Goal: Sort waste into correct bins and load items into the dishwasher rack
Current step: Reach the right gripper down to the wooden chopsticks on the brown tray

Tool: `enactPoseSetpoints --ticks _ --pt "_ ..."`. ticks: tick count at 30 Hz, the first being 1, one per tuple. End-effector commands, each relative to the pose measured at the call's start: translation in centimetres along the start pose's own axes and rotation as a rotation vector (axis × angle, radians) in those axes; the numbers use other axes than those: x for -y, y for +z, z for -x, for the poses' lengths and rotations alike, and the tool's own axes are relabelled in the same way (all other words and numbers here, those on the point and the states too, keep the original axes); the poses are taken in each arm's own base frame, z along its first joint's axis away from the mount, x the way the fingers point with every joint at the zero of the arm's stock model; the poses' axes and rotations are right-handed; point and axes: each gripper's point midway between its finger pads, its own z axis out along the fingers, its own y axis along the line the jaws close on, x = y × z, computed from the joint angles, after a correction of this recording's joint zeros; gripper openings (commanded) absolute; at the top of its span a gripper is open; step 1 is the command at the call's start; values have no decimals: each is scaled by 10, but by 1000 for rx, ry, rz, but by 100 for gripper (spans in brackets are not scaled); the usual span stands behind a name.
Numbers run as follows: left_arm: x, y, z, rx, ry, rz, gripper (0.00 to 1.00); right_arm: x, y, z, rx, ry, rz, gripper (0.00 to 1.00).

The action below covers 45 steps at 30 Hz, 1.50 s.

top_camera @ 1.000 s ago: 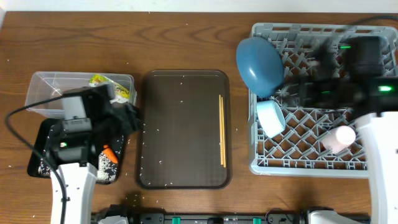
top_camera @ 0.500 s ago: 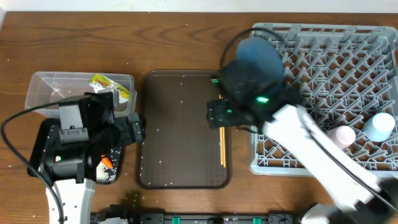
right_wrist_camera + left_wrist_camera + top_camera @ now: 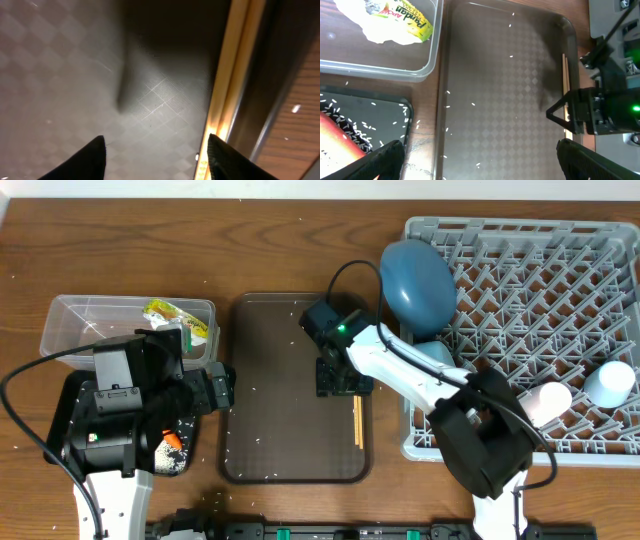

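A: Overhead – where's the R gripper (image 3: 338, 378)?

B: Low over the big brown rectangular serving tray (image 3: 290, 430), nr its right edge, abt halfway along. It sits over the pair of thin wooden chopsticks (image 3: 357, 425). The sticks lie side by side along that edge, far ends hidden under the gripper.

A: Clamped on them?

B: No. R wrist cam shows the fingers (image 3: 85, 162) apart w/ bare tray btwn them. The sticks lie flat, just inside one finger. Nothing gripped.

A: L gripper (image 3: 480, 160)?

B: Spread wide, nothing in it. It hangs by the brown tray's left edge, beside the shallow black rectangular tray (image 3: 375, 112).

A: Bins?

B: Clear rectangular plastic tub (image 3: 70, 315) is nr the left edge of the wooden table (image 3: 200, 240). A yellow-green packet (image 3: 402, 22) lies on a white wrapper (image 3: 380, 34) at the tub's right end. The black tray is just on the near side of the tub; it holds an orange carrot (image 3: 172, 441) and white rice grains (image 3: 350, 135). A few grains also on the brown tray.

A: Rack?

B: Large square grey plastic crate w/ diagonal pegs (image 3: 520, 270), at the table's right side.
- Large round blue plate (image 3: 415, 280): on edge, far-left corner.
- Small pale bowl (image 3: 437, 352): left edge, partly under the R arm.
- Pink cup (image 3: 548, 402): nr the near edge.
- Light blue cup (image 3: 610, 383): right edge.
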Motion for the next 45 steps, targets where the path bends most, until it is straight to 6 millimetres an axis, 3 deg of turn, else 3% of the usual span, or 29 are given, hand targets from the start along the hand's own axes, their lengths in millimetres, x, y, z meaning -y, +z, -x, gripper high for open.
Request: enactPoseSetpoints --ticks 1,5,8,10,16,22,32,39,45 --pt "-1 -6 8 26 13 13 98 6 15 -1 -40 52 -14 53" --pt "-1 -6 8 27 13 13 98 10 32 0 -64 69 -33 57" --pt "-1 -6 8 26 13 13 98 4 34 2 -60 1 -1 60" --pt "-1 -6 8 26 13 13 98 -5 28 3 -56 -73 48 57" --pt "-1 -6 8 27 13 12 98 -6 2 11 12 -86 60 60" --pt "-1 -6 8 27 13 12 98 9 1 14 10 -31 18 61" --pt "-1 -6 8 27 13 13 98 16 1 18 27 -26 -8 62" --pt "-1 -6 8 27 13 13 98 -3 -12 19 49 -141 78 63" --pt "-1 -6 8 26 13 12 98 -3 -35 25 113 -139 89 65"
